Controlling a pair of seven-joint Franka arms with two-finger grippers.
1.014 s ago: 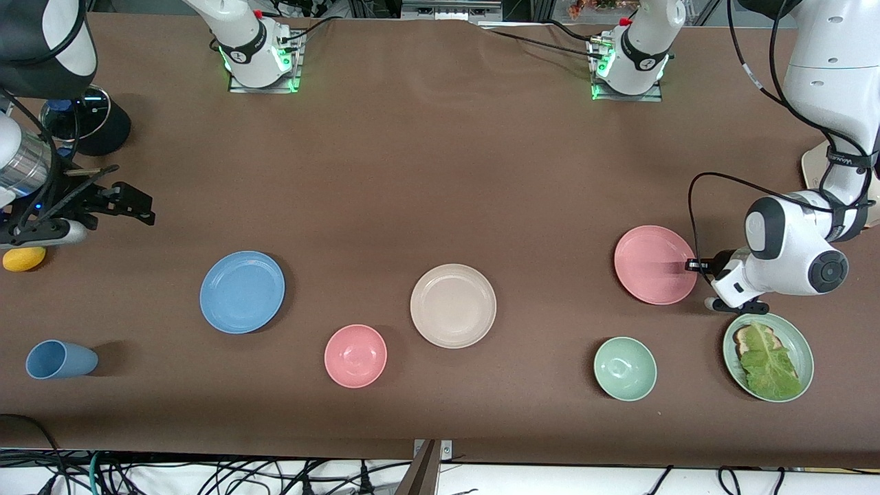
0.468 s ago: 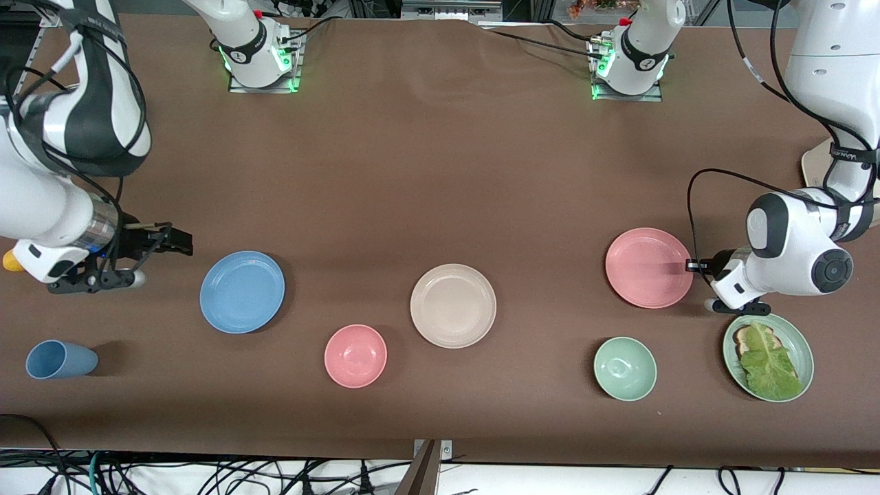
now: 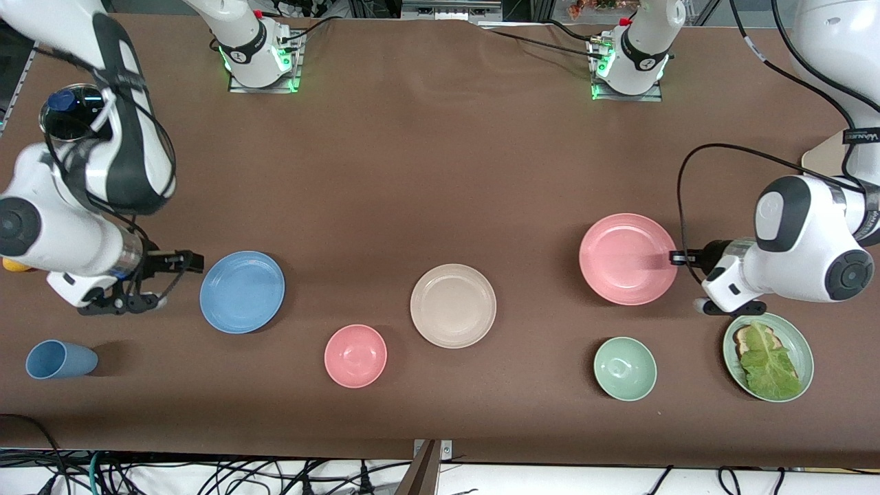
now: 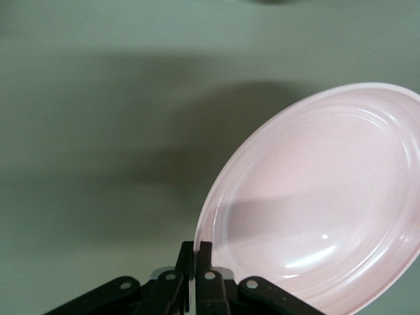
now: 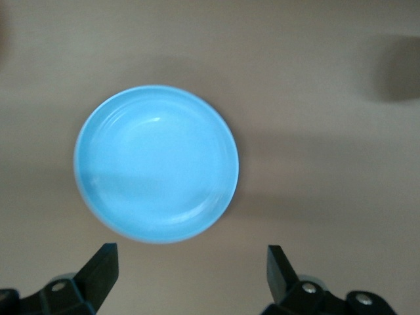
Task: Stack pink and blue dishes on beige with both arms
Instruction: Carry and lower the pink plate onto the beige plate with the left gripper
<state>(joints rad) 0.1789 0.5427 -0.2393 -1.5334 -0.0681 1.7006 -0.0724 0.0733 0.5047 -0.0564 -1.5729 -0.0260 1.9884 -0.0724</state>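
Brown table (image 3: 412,172), L pincer (image 3: 677,258) gripping pink plate (image 3: 627,258)

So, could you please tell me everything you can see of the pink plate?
The pink plate is wide, shallow and round, plain glossy pink with a raised rim, plastic-looking, with nothing on it. The left gripper is shut on its rim at the left arm's end. In the left wrist view it looks tilted, off the brown table.

pink plate (image 4: 321,203) cut by edge | yellow obj (image 3: 15,265) mostly hidden by right arm (image 3: 75,206)
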